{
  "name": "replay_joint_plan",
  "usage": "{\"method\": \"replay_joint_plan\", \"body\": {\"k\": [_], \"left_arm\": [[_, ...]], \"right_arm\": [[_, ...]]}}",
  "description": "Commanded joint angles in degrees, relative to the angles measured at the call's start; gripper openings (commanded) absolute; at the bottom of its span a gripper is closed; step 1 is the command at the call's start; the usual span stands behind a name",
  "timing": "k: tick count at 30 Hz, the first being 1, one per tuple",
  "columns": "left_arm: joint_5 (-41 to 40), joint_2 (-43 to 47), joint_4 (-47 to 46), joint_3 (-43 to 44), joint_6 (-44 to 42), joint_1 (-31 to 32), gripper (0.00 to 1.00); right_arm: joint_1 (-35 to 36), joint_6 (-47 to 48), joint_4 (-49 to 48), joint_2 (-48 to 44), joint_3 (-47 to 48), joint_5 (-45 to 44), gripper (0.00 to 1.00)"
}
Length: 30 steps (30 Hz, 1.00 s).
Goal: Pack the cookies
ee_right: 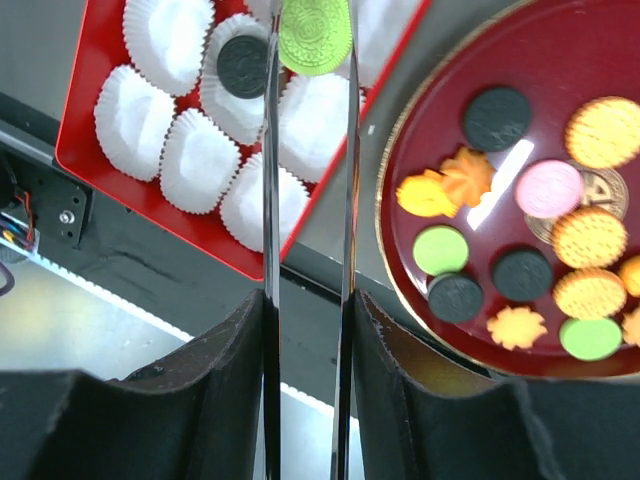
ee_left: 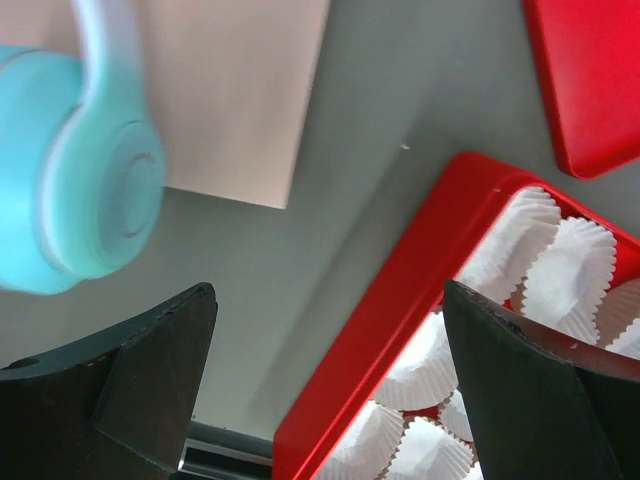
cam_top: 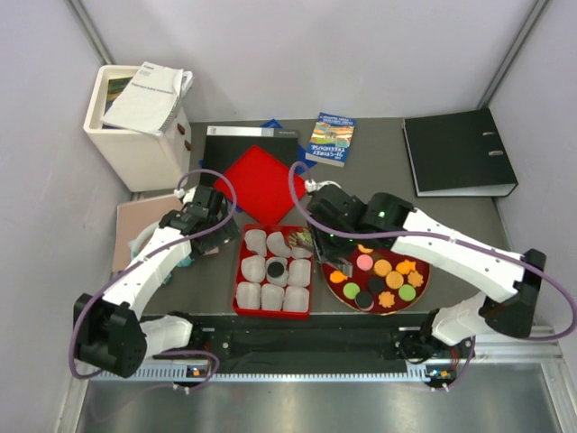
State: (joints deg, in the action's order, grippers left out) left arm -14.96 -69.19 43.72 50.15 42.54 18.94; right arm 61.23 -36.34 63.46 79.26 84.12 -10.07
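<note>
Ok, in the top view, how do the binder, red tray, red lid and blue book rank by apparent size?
Largest to smallest:
1. Binder and tray: they look about alike, so I won't rank one over the other.
2. Lid.
3. Book.

2 white arms (cam_top: 149, 266), black joints, seemingly purple cables (cam_top: 232, 194).

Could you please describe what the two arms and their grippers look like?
Both the left arm and right arm have white shells, black joints and a looping purple cable. The left gripper has broad black wedge fingers; the right gripper has black fingers extended by thin shiny metal blades.
</note>
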Motion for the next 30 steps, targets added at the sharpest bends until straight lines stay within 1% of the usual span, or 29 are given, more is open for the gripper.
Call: {"method": "replay_joint_plan", "body": {"k": [1,6,11,19,30], "left_arm": [[0.8,4.1,1.4,-0.8,0.4,-0.9,0.99],[-0.9,5.8,2.5,-0.8,0.3,-0.9,0.99],[-0.2,6.5,2.5,-1.7,1.2,-1.9,0.99],[-1.7,7.0,3.9,-3.1,3.9,-3.0,0.99],[-1.6,6.7,4.4,-3.4,4.3,-3.3,0.99]], "right_arm": [[0.7,3.4,-4.9,3.1,4.6,4.6,0.33],[2.7,6.0,-5.5,7.3,9.0,7.5,0.33],[3.6,7.9,-6.2,10.7,12.3,12.3,0.33],[3.9,8.0,-7.7,13.7,12.2,16.3,0.33],[4.1,7.9,-8.8,15.4,11.9,17.5,0.34]]}}
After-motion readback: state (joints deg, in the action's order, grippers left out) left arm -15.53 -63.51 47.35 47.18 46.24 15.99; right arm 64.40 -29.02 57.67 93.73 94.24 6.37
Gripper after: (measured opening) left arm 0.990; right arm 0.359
